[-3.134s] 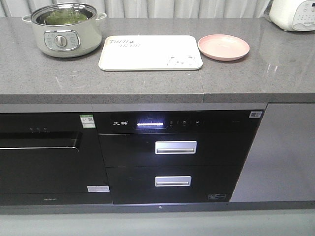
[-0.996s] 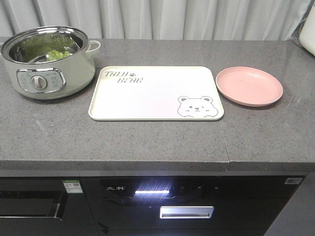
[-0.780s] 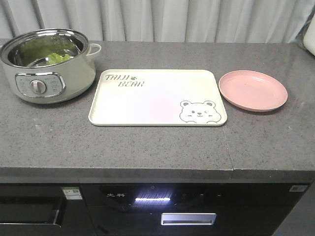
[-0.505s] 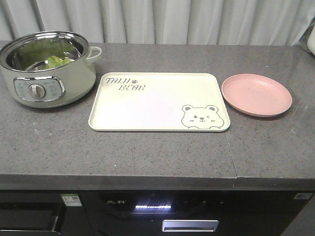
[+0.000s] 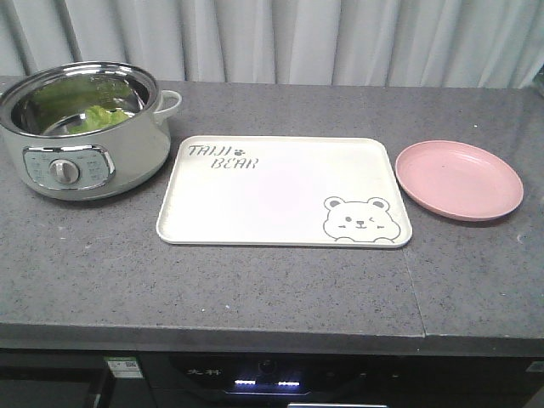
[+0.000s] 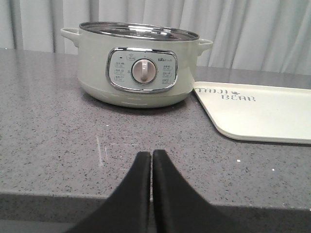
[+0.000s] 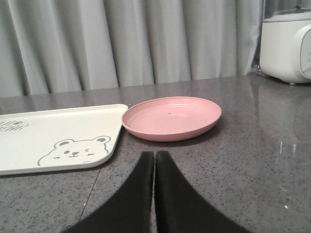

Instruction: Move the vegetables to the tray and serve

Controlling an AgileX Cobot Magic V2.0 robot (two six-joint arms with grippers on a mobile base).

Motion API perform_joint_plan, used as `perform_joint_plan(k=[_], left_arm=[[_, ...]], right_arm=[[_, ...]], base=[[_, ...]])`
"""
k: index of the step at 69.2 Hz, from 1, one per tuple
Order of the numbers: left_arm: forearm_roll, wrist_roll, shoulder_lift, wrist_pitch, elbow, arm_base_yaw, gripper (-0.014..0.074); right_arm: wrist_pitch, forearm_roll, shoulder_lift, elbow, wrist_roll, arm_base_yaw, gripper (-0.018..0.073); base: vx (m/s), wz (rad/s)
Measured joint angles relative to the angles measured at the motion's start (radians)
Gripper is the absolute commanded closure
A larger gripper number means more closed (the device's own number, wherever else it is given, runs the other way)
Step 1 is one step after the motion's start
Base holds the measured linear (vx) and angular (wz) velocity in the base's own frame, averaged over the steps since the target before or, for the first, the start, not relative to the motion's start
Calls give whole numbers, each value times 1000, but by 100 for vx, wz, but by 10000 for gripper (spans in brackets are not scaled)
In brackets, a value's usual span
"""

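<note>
Green leafy vegetables (image 5: pixel 99 117) lie inside the pale green electric pot (image 5: pixel 79 127) at the counter's left. The cream tray (image 5: pixel 280 189) with "TAIJI BEAR" lettering and a bear drawing sits bare in the middle. In the left wrist view my left gripper (image 6: pixel 152 154) is shut with nothing in it, low over the counter's front edge, facing the pot (image 6: pixel 140 65) with the tray (image 6: pixel 257 110) to its right. My right gripper (image 7: pixel 154 155) is also shut and holds nothing, in front of the pink plate (image 7: pixel 171 117) and the tray's bear corner (image 7: pixel 73 148). Neither gripper shows in the front view.
A round pink plate (image 5: pixel 459 179) lies right of the tray. A white appliance (image 7: pixel 286 41) stands at the far right back of the grey stone counter (image 5: pixel 255 289). Grey curtains hang behind. A dark oven front sits below the counter edge.
The front view has closed in on the counter and risen: pot, tray and plate appear larger and lower in frame, and the drawers below have dropped out of sight.
</note>
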Motion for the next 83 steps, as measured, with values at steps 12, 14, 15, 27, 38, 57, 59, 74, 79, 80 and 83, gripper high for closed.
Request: perform_joint_plan(k=[12,14,15,27,38,57,59,74,79,80,83], left_arm=[[0,0,0,0,0,0,602],[0,0,0,0,0,0,602],[0,0,0,0,0,0,602],[0,0,0,0,0,0,602],[0,0,0,0,0,0,602],[0,0,0,0,0,0,602],[0,0,0,0,0,0,602],[0,0,0,0,0,0,602],[0,0,0,0,0,0,602],[0,0,0,0,0,0,602],[0,0,0,0,0,0,602]], right_arm=[[0,0,0,0,0,0,561],[0,0,0,0,0,0,561],[0,0,0,0,0,0,561],[0,0,0,0,0,0,561],[0,0,0,0,0,0,561],[0,0,0,0,0,0,561],[0,0,0,0,0,0,561],[0,0,0,0,0,0,561],[0,0,0,0,0,0,561],[0,0,0,0,0,0,561],[0,0,0,0,0,0,561]], base=[[5,2],[5,1],[6,1],[6,1],[7,-1],[5,-3],[4,-3],[3,-2],[2,-1],[2,-1],[2,-1]])
